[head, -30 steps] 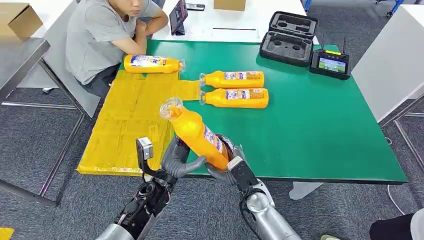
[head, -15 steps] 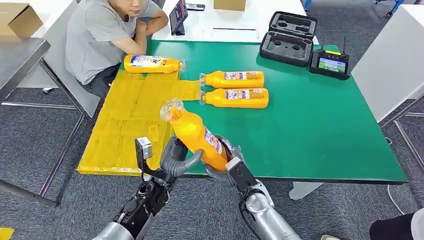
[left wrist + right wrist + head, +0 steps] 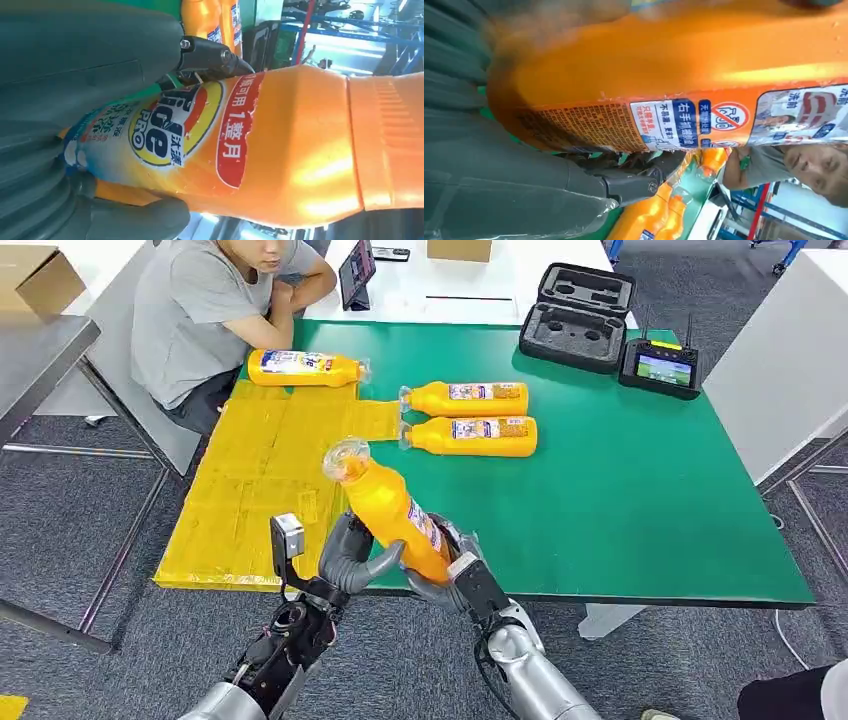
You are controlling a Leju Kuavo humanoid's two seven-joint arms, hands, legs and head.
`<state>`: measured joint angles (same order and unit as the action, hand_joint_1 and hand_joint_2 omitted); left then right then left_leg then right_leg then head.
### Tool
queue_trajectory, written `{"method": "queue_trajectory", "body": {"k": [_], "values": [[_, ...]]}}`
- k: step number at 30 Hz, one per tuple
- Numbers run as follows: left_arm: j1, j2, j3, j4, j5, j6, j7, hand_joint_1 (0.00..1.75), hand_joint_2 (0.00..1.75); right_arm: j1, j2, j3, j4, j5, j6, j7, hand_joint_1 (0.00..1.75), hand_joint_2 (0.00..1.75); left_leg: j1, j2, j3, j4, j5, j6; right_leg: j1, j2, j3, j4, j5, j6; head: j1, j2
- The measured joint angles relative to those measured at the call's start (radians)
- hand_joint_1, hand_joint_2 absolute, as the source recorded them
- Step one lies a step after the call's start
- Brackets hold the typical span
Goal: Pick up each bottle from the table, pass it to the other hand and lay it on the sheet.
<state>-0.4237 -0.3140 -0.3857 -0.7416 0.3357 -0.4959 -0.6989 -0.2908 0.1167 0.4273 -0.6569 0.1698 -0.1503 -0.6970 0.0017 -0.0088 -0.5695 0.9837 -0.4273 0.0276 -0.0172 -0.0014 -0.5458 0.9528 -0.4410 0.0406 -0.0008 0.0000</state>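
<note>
An orange bottle [image 3: 390, 510] with a clear cap is held tilted above the table's near edge, cap pointing up and left. My left hand [image 3: 350, 558] wraps its lower body from the left, thumb across the front. My right hand [image 3: 450, 575] grips its base from the right. The left wrist view shows the bottle's label [image 3: 280, 150] against my left hand [image 3: 75, 75]; the right wrist view shows the bottle [image 3: 674, 65] above my right hand [image 3: 499, 170]. The yellow sheet [image 3: 250, 490] lies on the table's left part, with one bottle [image 3: 300, 367] lying at its far edge. Two bottles [image 3: 470, 398] [image 3: 475, 436] lie on the green table [image 3: 620, 500], caps at the sheet.
A person in a grey shirt [image 3: 215, 310] sits at the table's far left corner. A black foam case [image 3: 580, 315] and a controller with a screen [image 3: 660, 368] stand at the far right. A cardboard box [image 3: 40, 280] rests on a side table at the left.
The held bottle and both hands have shifted only slightly. My left thumb has closed a little further round the bottle.
</note>
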Motion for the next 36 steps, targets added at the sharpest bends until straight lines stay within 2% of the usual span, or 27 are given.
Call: {"method": "queue_trajectory", "body": {"k": [1,2,8,27,28,30,34,36], "values": [[0.000,0.001,0.000,0.000,-0.002,0.003,0.000,1.75,1.75,-0.001,0.000,0.000,0.003,-0.005,0.003,0.000,0.00,1.75,0.000,0.000,0.000,0.000,0.000,0.000,0.000,0.000,0.000,0.000,0.000,0.000,0.000,0.000],[0.000,0.002,0.000,0.000,-0.006,0.005,0.000,1.75,1.75,-0.002,0.001,0.000,0.005,-0.011,0.004,0.000,0.00,0.00,0.000,0.000,0.000,0.000,0.000,0.000,0.000,0.000,0.000,0.000,0.000,0.000,0.000,0.000],[0.002,0.013,0.002,0.000,-0.042,0.050,0.000,1.75,1.75,-0.018,0.006,-0.011,0.024,-0.041,0.000,0.000,0.00,0.00,0.000,0.000,0.000,0.000,0.000,0.000,0.000,0.000,0.000,0.000,0.000,0.000,0.000,0.000],[0.002,0.032,0.009,0.000,-0.062,0.058,0.000,1.75,1.75,-0.022,0.012,-0.028,0.039,-0.047,-0.026,0.000,0.00,0.00,0.000,0.000,0.000,0.000,0.000,0.000,0.000,0.000,0.000,0.000,0.000,0.000,0.000,0.000],[0.002,0.032,0.009,0.000,-0.064,0.062,0.000,1.75,1.75,-0.022,0.012,-0.029,0.039,-0.047,-0.027,0.000,0.00,1.75,0.000,0.000,0.000,0.000,0.000,0.000,0.000,0.000,0.000,0.000,0.000,0.000,0.000,0.000],[0.005,0.035,0.009,-0.015,-0.121,0.133,0.000,1.75,1.75,-0.022,0.012,-0.029,0.039,-0.047,-0.031,0.000,0.00,1.75,0.000,0.000,0.000,0.000,0.000,0.000,0.000,0.000,0.000,0.000,0.000,0.000,0.000,0.000],[0.003,0.064,0.008,-0.088,-0.415,0.513,0.000,1.75,1.75,-0.016,0.012,-0.033,0.039,-0.045,-0.039,0.000,0.00,1.75,0.000,0.000,0.000,0.000,0.000,0.000,0.000,0.000,0.000,0.000,0.000,0.000,0.000,0.000],[-0.012,0.083,0.008,-0.104,-0.525,0.638,0.000,1.75,1.75,-0.012,0.012,-0.034,0.039,-0.044,-0.039,0.000,0.00,1.75,0.000,0.000,0.000,0.000,0.000,0.000,0.000,0.000,0.000,0.000,0.000,0.000,0.000,0.000]]}}
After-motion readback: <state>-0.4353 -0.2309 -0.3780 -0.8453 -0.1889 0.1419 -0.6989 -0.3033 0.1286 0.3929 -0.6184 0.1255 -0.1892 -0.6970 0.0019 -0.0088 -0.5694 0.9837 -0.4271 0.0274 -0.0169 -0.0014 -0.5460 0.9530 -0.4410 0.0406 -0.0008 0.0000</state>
